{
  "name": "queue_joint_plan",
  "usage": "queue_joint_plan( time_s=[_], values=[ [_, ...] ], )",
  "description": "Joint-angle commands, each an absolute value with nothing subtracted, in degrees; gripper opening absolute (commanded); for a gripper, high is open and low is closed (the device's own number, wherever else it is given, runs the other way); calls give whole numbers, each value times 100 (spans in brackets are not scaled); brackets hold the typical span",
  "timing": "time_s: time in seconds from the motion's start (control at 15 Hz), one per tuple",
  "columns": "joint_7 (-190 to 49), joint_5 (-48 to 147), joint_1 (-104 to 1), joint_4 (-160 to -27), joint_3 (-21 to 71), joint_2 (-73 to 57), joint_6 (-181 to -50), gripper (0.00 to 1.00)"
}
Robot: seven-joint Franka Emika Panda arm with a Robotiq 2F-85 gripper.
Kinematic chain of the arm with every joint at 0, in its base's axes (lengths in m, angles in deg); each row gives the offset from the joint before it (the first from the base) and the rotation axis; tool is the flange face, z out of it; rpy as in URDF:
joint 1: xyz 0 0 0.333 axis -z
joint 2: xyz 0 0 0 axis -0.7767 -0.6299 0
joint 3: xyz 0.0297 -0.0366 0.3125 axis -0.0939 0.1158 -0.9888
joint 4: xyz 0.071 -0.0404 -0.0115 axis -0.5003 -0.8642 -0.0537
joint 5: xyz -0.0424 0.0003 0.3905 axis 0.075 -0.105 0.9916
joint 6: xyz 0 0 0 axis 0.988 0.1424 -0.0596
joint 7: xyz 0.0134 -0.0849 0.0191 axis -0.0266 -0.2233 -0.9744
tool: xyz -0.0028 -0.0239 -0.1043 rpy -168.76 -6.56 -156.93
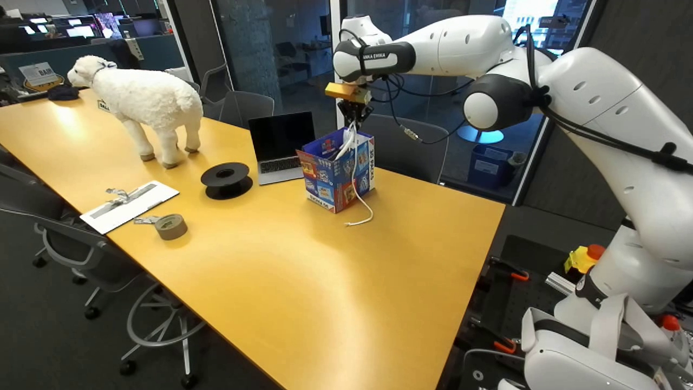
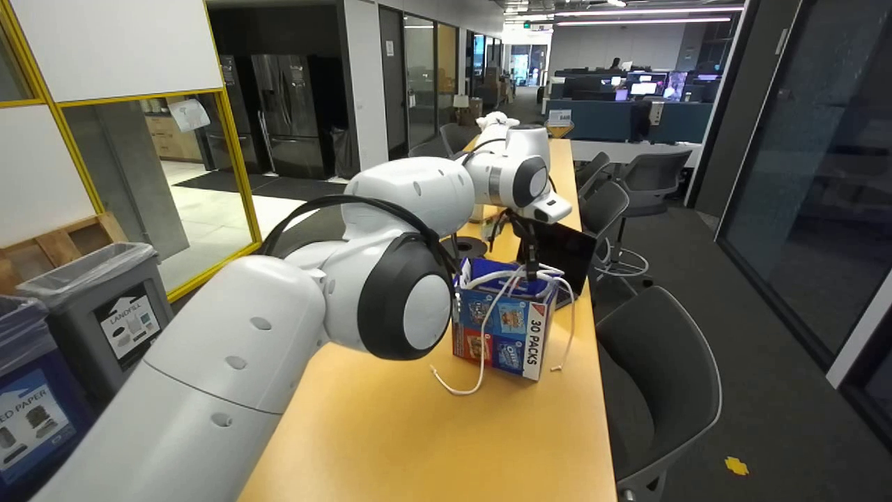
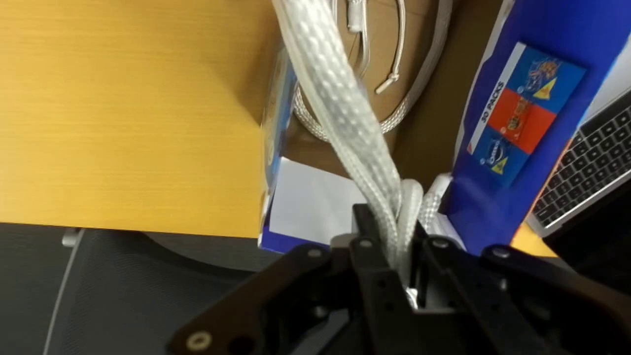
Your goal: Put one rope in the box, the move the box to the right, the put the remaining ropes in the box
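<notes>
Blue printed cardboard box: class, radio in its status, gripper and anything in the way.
Black gripper shut on white braided rope. Box upright, open-topped, looped white rope inside. Possible snag: thin white cord draped outside, end on yellow wooden table.

"30 PACKS", "OREO": box (image 2: pixel 513 321) | "LANDFILL": grey bin (image 2: pixel 97 307) | "…ED PAPER": blue bin (image 2: pixel 42 397) | "…ANKA EMIKA": arm (image 1: pixel 579 97) | "BAIR": sign (image 1: pixel 40 74)

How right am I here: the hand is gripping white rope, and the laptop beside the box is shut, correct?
Not quite: the laptop is open, not shut; an exterior view shows its keyboard. The hand is gripping white rope, and the laptop is beside the box.
</notes>
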State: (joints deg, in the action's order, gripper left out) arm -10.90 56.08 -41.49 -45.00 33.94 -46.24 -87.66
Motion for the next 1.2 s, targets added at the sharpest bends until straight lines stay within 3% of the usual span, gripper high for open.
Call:
queue_joint_plan(
  time_s=[0.0, 1.13],
  values=[
    [-593, 5416, -4196, -3850, 3594, -5092, -8638, 7],
    [-844, 6159, -4109, -3394, 2671, -5536, -8292, 7]
  ],
)
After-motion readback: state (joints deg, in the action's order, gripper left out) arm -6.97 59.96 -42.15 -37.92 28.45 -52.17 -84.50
